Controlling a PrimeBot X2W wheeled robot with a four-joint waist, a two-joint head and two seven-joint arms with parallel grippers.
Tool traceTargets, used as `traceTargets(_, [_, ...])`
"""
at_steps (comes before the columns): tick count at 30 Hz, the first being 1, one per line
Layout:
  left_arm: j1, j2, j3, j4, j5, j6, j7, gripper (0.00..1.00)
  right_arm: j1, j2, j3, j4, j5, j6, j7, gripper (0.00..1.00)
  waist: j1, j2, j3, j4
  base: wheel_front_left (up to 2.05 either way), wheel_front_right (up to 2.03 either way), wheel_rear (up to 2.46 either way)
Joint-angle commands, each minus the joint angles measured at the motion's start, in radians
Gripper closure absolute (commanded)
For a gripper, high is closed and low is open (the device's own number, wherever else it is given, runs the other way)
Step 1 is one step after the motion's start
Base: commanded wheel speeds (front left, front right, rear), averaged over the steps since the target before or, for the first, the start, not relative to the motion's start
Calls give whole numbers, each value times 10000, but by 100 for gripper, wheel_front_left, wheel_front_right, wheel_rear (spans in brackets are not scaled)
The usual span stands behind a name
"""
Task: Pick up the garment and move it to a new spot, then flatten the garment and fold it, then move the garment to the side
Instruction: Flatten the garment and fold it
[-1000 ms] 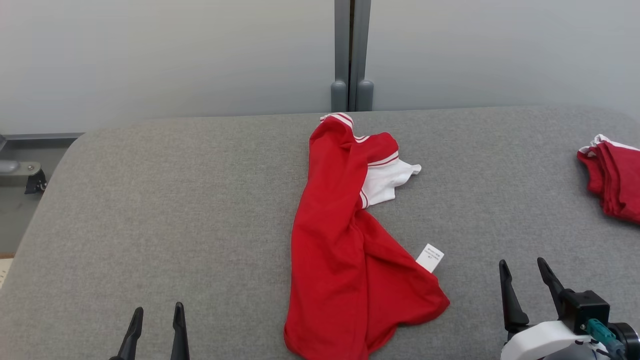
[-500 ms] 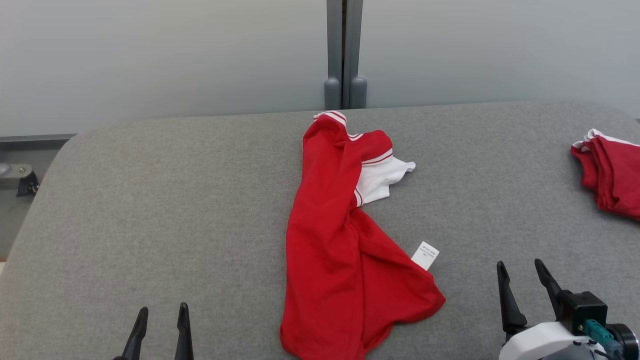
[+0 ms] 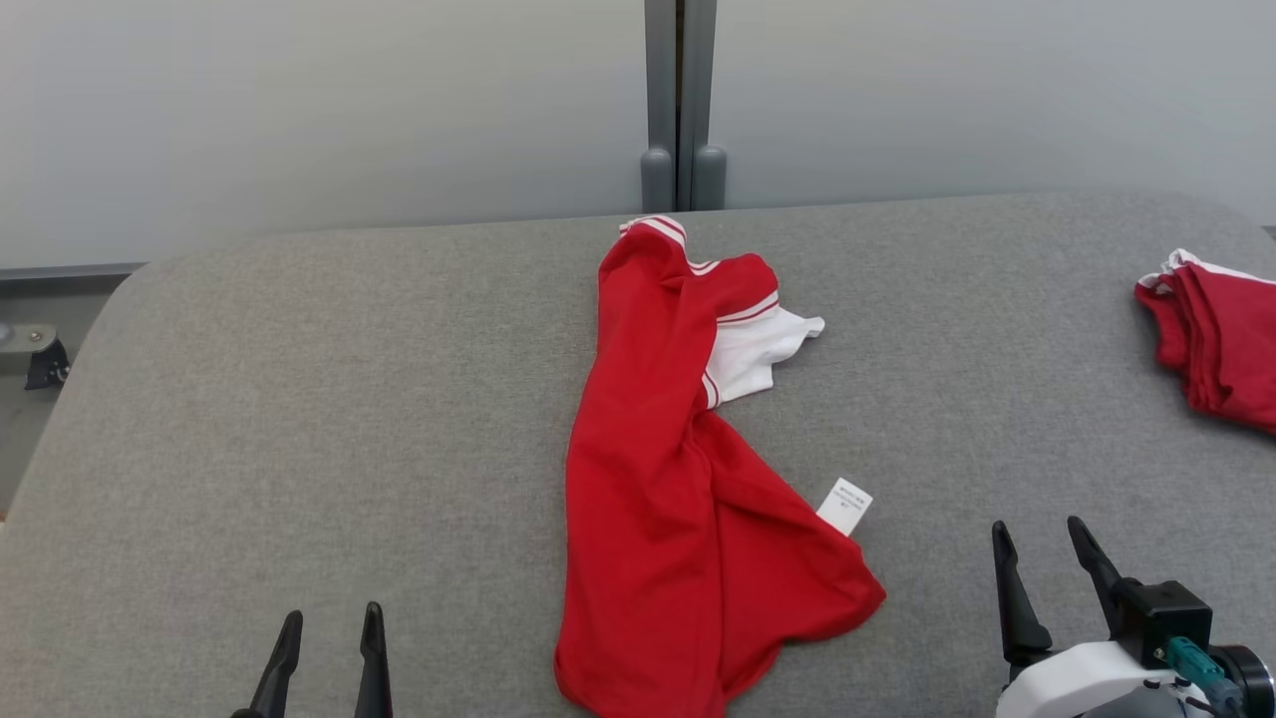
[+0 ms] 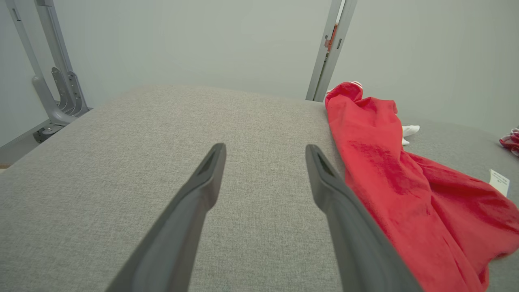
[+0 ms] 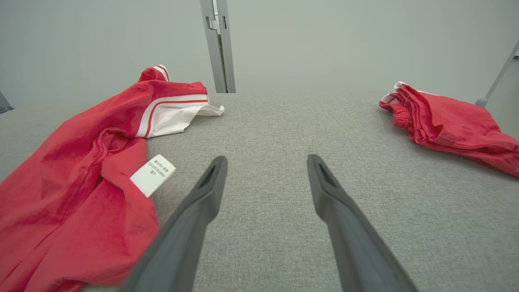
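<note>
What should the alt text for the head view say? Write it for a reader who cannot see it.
A crumpled red garment with a white label lies in the middle of a grey padded table. The left gripper and right gripper sit open at the near edge, clear of it. A second red garment lies folded at the right edge.
</note>
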Motion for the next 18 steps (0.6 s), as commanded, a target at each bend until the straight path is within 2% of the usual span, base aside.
traceTargets(1, [-73,5,-10,15,-46,12,-33,0,26,-27,-11,9,-24,-16,-2,0,0,0,10,-11,0,0,0])
traceTargets(7, [-236,8,-559,-18,116,-62,-33,0,-50,-27,33,22,-3,-15,-2,0,0,0,84,-61,0,0,0])
traceTargets(11, [-440,7,-1296,-100,202,-111,-33,0,-150,-27,59,-5,-25,-15,-2,0,0,0,166,-148,0,0,0])
traceTargets(15, [-594,13,-2774,590,-145,-176,-14,0,-264,-27,112,-60,-67,-16,-2,0,0,0,313,-324,0,0,0])
traceTargets(18, [-1177,334,-4566,1129,-711,-178,380,0,-389,-30,156,-105,-67,-15,-1,0,0,0,526,-513,0,0,0])
